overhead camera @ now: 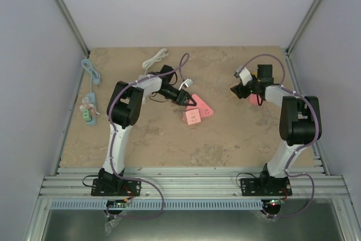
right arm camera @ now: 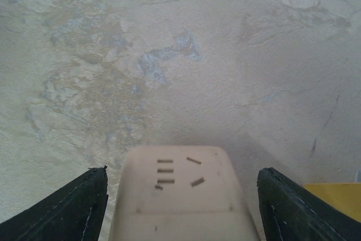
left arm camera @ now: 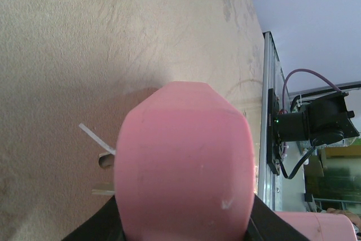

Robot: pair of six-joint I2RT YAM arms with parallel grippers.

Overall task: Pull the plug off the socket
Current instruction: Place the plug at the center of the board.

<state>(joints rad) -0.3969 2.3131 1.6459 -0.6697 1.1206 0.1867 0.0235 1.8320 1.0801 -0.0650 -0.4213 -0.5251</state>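
My left gripper (overhead camera: 185,99) is shut on a pink plug (left arm camera: 183,162) that fills the left wrist view. Its bare metal prongs (left arm camera: 104,191) stick out on the left side, over the table. In the top view the plug (overhead camera: 202,105) is beside a pink socket cube (overhead camera: 193,117) that is joined to it, off the table, on the side away from the prongs. My right gripper (overhead camera: 239,90) is open at the right. A pale socket block (right arm camera: 177,196) with slots lies between its fingers (right arm camera: 73,207) with a gap on each side.
A light-blue cable with a green-and-white strip (overhead camera: 87,108) lies along the left wall. A white cable (overhead camera: 155,59) and a small white plug (overhead camera: 189,83) lie at the back. A yellow object (right arm camera: 333,196) is beside the right gripper. The right arm's base (left arm camera: 310,122) stands at the near rail.
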